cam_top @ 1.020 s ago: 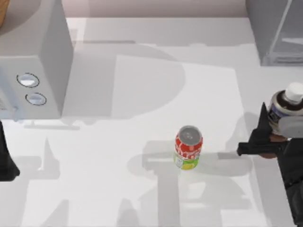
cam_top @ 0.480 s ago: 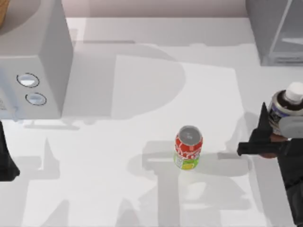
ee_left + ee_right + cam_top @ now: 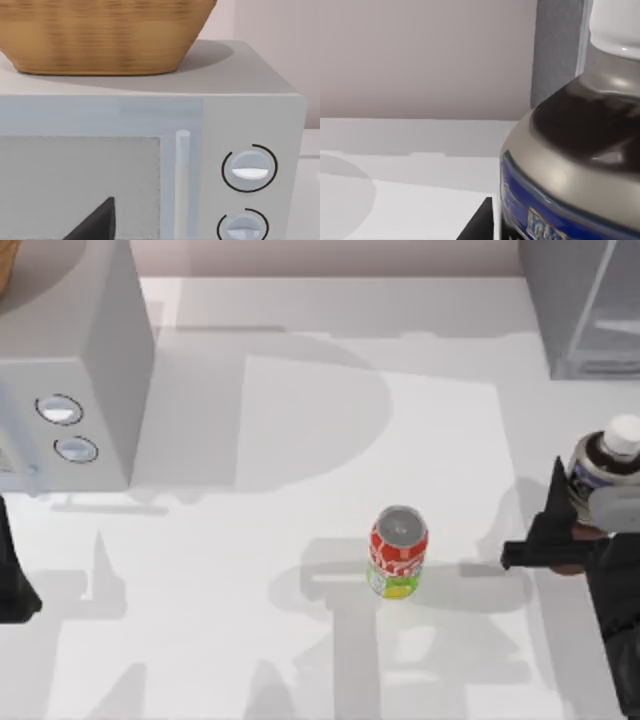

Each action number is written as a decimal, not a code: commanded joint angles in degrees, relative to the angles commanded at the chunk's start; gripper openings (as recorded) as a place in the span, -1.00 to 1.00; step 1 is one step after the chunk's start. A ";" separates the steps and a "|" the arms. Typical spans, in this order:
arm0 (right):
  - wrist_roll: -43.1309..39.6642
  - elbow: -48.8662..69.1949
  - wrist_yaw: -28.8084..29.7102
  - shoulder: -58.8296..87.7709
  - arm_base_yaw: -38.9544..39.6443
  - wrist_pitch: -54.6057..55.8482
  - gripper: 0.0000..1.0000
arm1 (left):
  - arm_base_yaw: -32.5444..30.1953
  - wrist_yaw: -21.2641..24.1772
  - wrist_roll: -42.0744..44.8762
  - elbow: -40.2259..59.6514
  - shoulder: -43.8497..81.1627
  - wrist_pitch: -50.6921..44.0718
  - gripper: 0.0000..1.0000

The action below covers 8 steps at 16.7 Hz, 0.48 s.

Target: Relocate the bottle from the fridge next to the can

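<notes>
At the frame's right edge, the right hand (image 3: 578,502) is clamped on the bottle (image 3: 603,460), well apart from the can (image 3: 397,551).

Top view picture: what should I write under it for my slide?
Right gripper holds the bottle away from the can, fridge behind it, left gripper parked.

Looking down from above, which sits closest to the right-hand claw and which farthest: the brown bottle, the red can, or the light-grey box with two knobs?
From the right gripper:
1. White-capped bottle of dark brown liquid, in its grasp, right edge.
2. Red and yellow-green can, table centre.
3. Light-grey box with two round knobs, far left.
</notes>
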 joint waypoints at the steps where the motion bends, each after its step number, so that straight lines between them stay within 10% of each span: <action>1: 0.00 0.00 0.00 0.00 0.00 0.00 0.51 | 0.00 0.00 0.00 0.00 0.00 0.00 1.00; 4: 0.00 0.00 0.00 0.00 0.00 0.00 0.96 | 0.00 0.00 0.00 0.00 0.00 0.00 1.00; 8: 0.00 0.00 0.00 0.00 0.00 0.00 1.00 | 0.00 0.00 0.00 0.00 0.00 0.00 1.00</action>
